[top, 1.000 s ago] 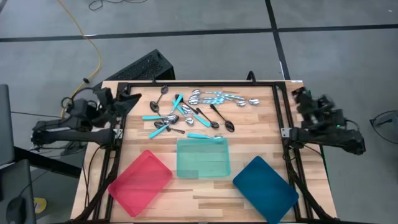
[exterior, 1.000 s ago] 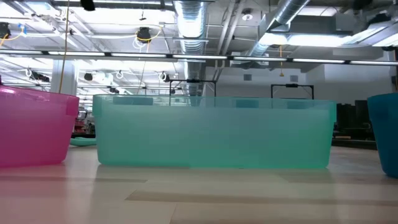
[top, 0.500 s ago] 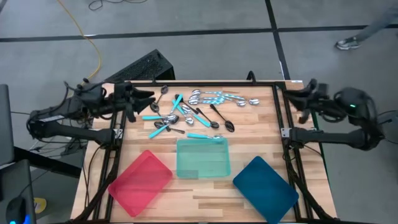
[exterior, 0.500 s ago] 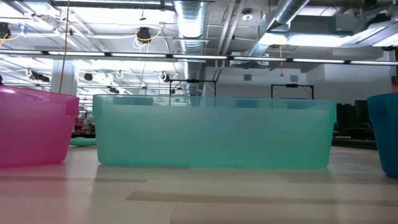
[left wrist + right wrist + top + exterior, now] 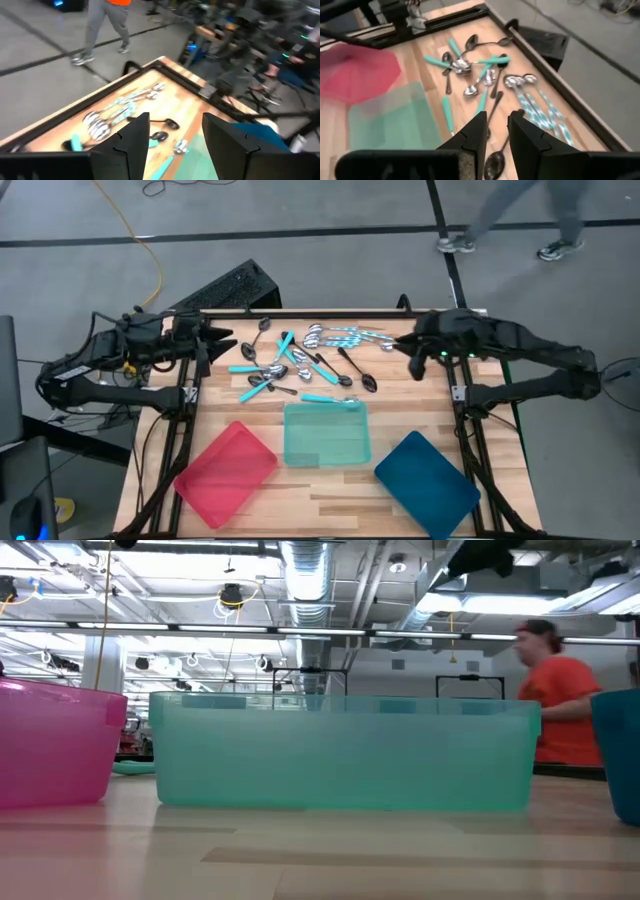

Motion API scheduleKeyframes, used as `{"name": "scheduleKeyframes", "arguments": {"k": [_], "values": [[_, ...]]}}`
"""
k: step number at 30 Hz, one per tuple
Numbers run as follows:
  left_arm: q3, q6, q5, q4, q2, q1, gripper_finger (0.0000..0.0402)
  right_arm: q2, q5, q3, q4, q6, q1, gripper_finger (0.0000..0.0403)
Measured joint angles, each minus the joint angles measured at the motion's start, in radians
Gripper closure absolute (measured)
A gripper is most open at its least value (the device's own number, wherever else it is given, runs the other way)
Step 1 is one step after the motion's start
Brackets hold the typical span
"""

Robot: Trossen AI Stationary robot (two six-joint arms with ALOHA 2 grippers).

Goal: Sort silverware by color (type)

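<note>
**Sorting not started: all silverware loose on the worktop, trays apparently unfilled**

Worktop (image 5: pixel 330 490): wooden, framed by a dark rail. Three trays sit along its near side: the red tray (image 5: pixel 226 472), the teal tray (image 5: pixel 327 434) between the others, and the blue tray (image 5: pixel 427 471). From above, none shows a spoon inside, though one turquoise-handled spoon lies against the teal tray's far rim. The low view shows only the tray walls, so it neither supports nor contradicts this.

Silverware (image 5: pixel 305 362): the whole lot lies in one mixed scatter on the far half of the worktop, well apart from the red and blue trays. The kinds are intermingled: turquoise-handled spoons (image 5: pixel 448 63) and dark spoons (image 5: pixel 491 161). A group with patterned handles lies toward the right rail.

Left gripper (image 5: pixel 213 340): hovers at the left edge of the worktop, just beside the scatter, fingers spread, holding nothing.

Right gripper (image 5: pixel 496 131): reaches in from the right rail above the scatter's right end, fingers parted by a narrow gap, nothing between them.

Judgement: no piece appears sorted; every spoon remains to be picked and placed.
</note>
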Motion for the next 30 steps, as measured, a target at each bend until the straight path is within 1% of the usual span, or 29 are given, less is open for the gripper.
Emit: {"name": "scheduleKeyframes", "arguments": {"k": [3, 6, 8, 9, 13, 16, 19, 21, 24, 26, 30], "values": [[0.0, -0.013, -0.012, -0.072, 0.028, 0.031, 0.0234, 0.074, -0.031, 0.023, -0.023, -0.004, 0.0, 0.0298], [0.0, -0.011, -0.009, -0.151, 0.07, 0.058, 0.0234, 0.141, -0.048, 0.041, -0.033, 0.009, -0.003, 0.0281], [0.0, 0.025, 0.035, -0.192, 0.103, 0.072, 0.0234, 0.184, -0.071, 0.043, -0.06, 0.027, -0.01, 0.0256], [0.0, 0.04, 0.041, -0.212, 0.12, 0.075, 0.0234, 0.209, -0.084, 0.043, -0.081, 0.034, -0.016, 0.0241], [-0.001, 0.06, -0.004, -0.24, 0.193, 0.077, 0.0234, 0.305, -0.101, 0.042, -0.137, 0.072, -0.038, 0.0181], [-0.001, 0.123, -0.024, -0.239, 0.234, 0.084, 0.0234, 0.36, -0.103, 0.042, -0.123, 0.073, -0.059, 0.0157], [-0.002, 0.175, -0.045, -0.237, 0.272, 0.087, 0.0234, 0.415, -0.096, 0.042, -0.098, 0.075, -0.074, 0.0154], [-0.013, 0.208, -0.072, -0.232, 0.282, 0.087, 0.0234, 0.454, -0.063, 0.042, -0.07, 0.075, -0.079, 0.0154], [-0.054, 0.213, -0.097, -0.196, 0.281, 0.091, 0.0234, 0.517, 0.006, 0.042, -0.044, 0.066, -0.079, 0.0154], [-0.093, 0.212, -0.092, -0.153, 0.262, 0.092, 0.0234, 0.556, 0.033, 0.042, -0.03, 0.051, -0.083, 0.0154], [-0.192, 0.194, -0.081, -0.044, 0.177, 0.092, 0.0234, 0.616, 0.028, 0.042, -0.018, 0.053, -0.088, 0.0154]]}}
